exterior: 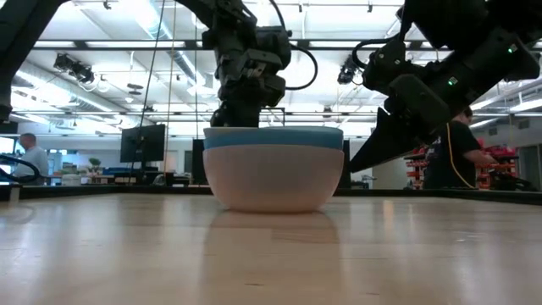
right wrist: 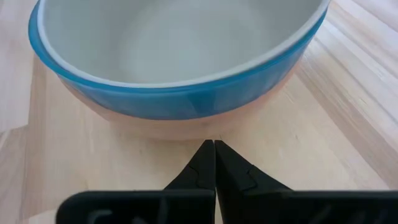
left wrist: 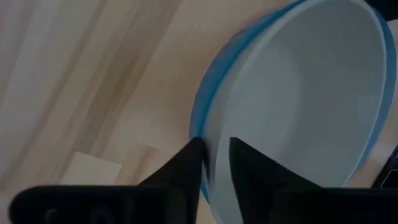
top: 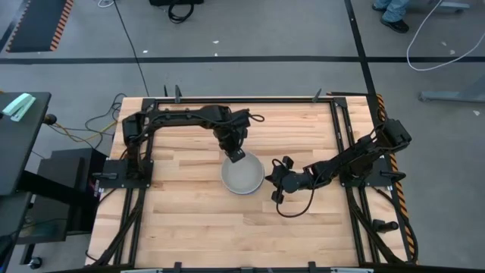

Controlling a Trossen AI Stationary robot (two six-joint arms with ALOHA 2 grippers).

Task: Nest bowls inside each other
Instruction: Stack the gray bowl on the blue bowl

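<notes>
Three bowls sit nested near the table's middle. The grey-white bowl [top: 242, 178] [right wrist: 174, 37] is innermost, the blue bowl [right wrist: 174, 99] [exterior: 271, 138] is around it, and the salmon-orange bowl [right wrist: 186, 127] [exterior: 271, 182] is outermost, its base on the wood. My left gripper [top: 236, 155] [left wrist: 216, 146] is at the stack's far rim, pointing down, fingers astride it. My right gripper [top: 274, 184] [right wrist: 214, 144] is shut, low at the stack's right side, with its tips close to the salmon-orange bowl's lower wall. My left gripper has the stack's far rim [left wrist: 211, 177] between its two fingers, one finger [left wrist: 249, 162] inside the grey-white bowl and one [left wrist: 186, 162] outside the blue wall. It comes from above, pointing down. The stack stands upright on the table. My right gripper's shut tips point slantwise down at the salmon-orange bowl from the table's right; I cannot tell whether they touch it.
The wooden table [top: 197, 220] has a dark metal frame along its edges [top: 227, 100]. Bare wood lies on the near side and left of the stack. A cable loops beside the right arm [top: 292, 208]. People stand in the room beyond [exterior: 457, 144].
</notes>
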